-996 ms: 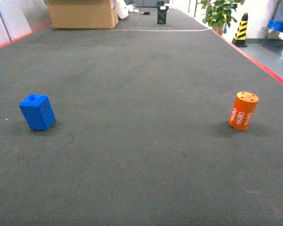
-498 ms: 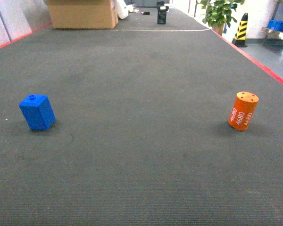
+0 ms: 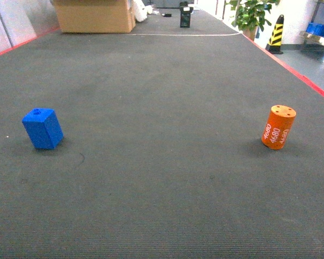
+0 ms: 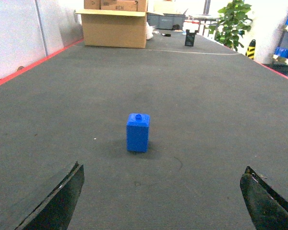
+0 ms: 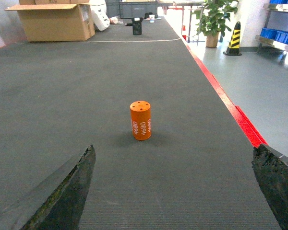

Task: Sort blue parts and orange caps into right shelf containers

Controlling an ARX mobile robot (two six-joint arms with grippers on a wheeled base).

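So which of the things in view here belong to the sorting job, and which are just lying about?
Belongs to the job:
- blue part, standing on the dark mat
- orange cap, printed 4680, standing upright
- blue crates on the shelf at far right
- left gripper and right gripper, both open

Just lying about:
- cardboard box
- potted plant
- striped bollard
- small black object, too far to identify

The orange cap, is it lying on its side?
No, the orange cap stands upright on the dark mat, its flat holed top facing up.
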